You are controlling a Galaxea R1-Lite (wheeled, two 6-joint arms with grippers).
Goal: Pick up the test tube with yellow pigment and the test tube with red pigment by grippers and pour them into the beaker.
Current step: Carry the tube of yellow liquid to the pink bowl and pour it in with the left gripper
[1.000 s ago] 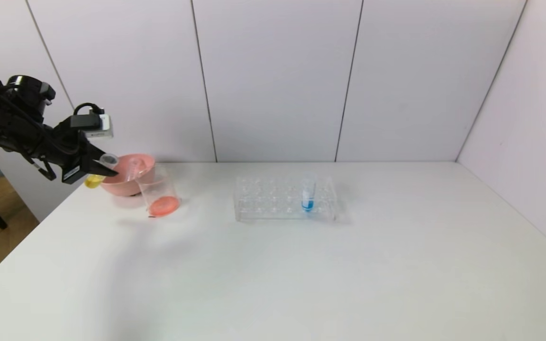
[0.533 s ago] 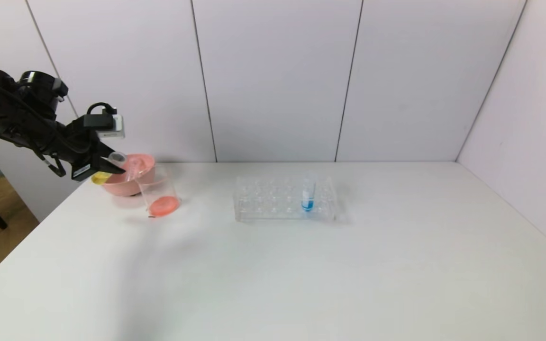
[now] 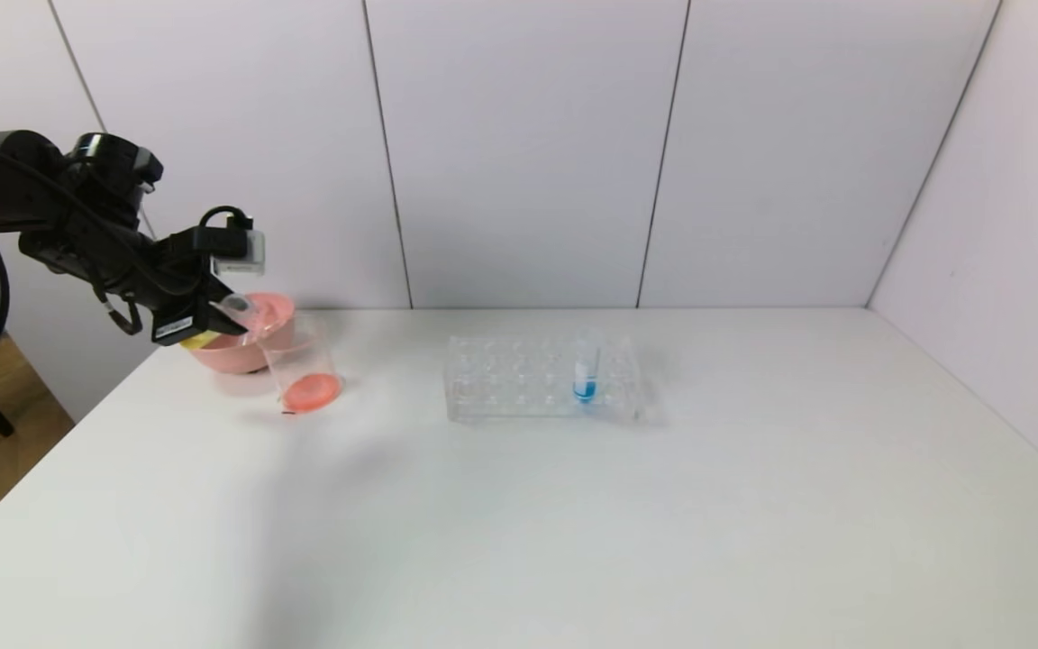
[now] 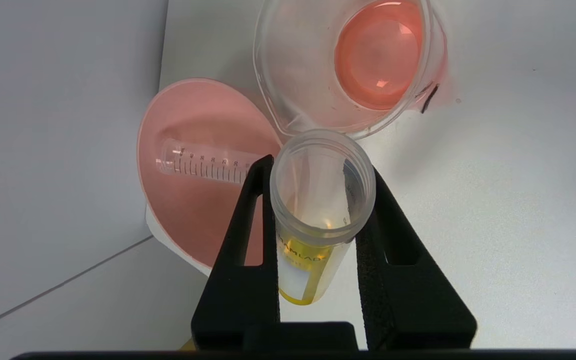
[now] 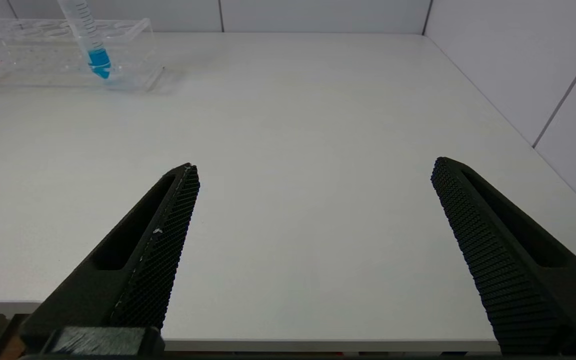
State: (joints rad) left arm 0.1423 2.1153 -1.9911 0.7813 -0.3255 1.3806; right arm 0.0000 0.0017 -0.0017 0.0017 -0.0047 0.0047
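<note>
My left gripper (image 3: pixel 223 317) is shut on the test tube with yellow pigment (image 3: pixel 232 309). It holds the tube tilted above the pink bowl's near side, open mouth toward the beaker (image 3: pixel 303 365). In the left wrist view the fingers (image 4: pixel 248 215) clamp the tube (image 4: pixel 318 200) below its rim, with yellow liquid in its lower end. The mouth sits just short of the beaker's pouring lip (image 4: pixel 288 125). The beaker holds a red-orange layer (image 4: pixel 378 55). A clear tube with graduation marks (image 4: pixel 203 162), with no red showing in it, lies in the pink bowl. My right gripper (image 5: pixel 315 165) is open and empty.
The pink bowl (image 3: pixel 277 308) stands behind the beaker at the table's far left. A clear tube rack (image 3: pixel 519 379) in mid-table holds a tube with blue liquid (image 3: pixel 585 365), also in the right wrist view (image 5: pixel 90 40). Walls stand behind and at right.
My left gripper has moved right with the yellow tube, from the bowl's left side to over the bowl beside the beaker. The right arm has not moved.
</note>
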